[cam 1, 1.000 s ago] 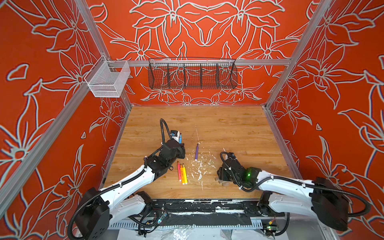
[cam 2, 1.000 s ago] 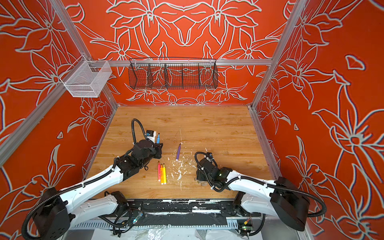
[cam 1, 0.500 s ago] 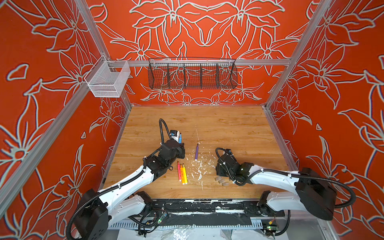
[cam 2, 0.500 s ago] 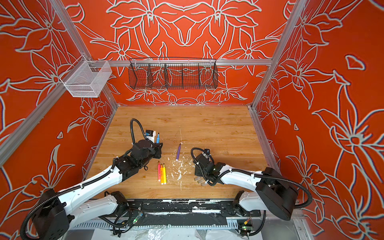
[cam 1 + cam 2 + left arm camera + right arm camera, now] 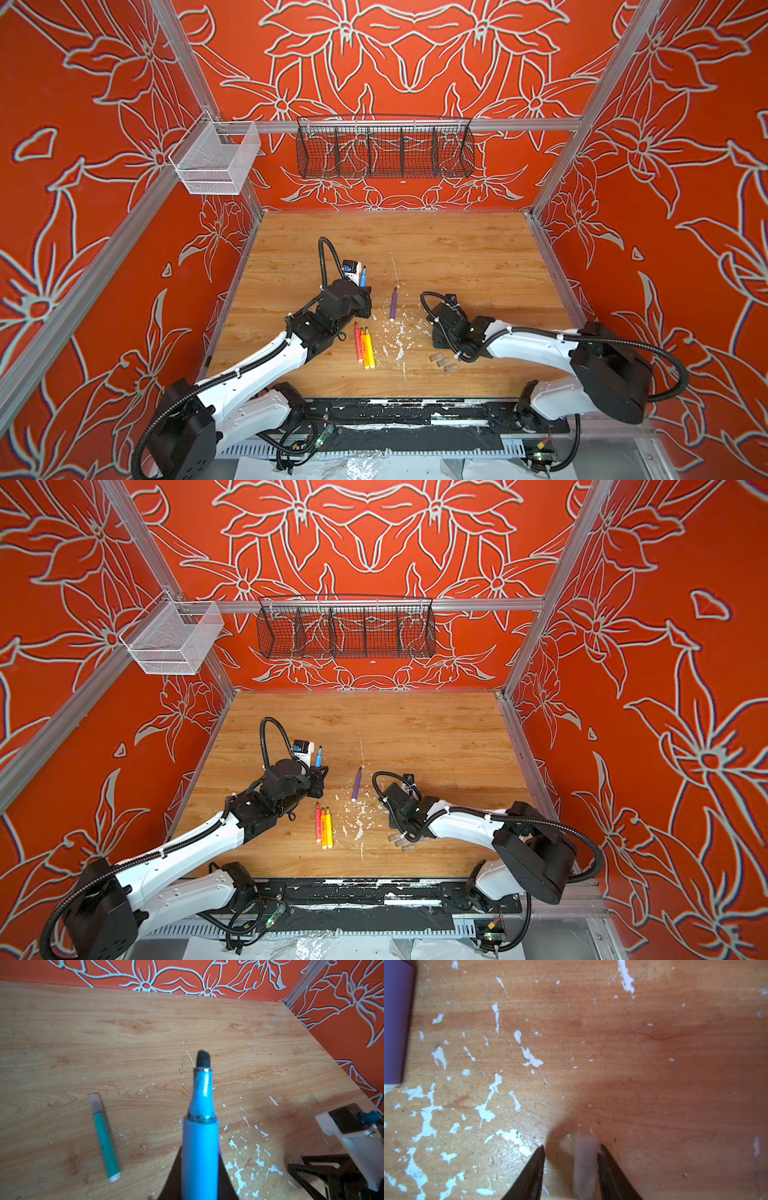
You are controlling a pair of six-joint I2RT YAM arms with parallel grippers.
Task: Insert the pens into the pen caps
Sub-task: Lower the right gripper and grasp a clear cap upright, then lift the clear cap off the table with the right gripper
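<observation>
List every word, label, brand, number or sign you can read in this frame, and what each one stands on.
Nothing is readable in any view.
Dark print along the pink pen and the orange pen: too small to read.
Blue mark on the white camera housing on the left arm: blurred, unreadable.
Blue pen and green pen: only smudges, no lettering.

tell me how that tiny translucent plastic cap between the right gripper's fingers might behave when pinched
The tiny translucent plastic cap is a cylinder lying on its side, so it will probably roll. It seems to touch only one finger of the right gripper, so closing may shove it sideways first.
</observation>
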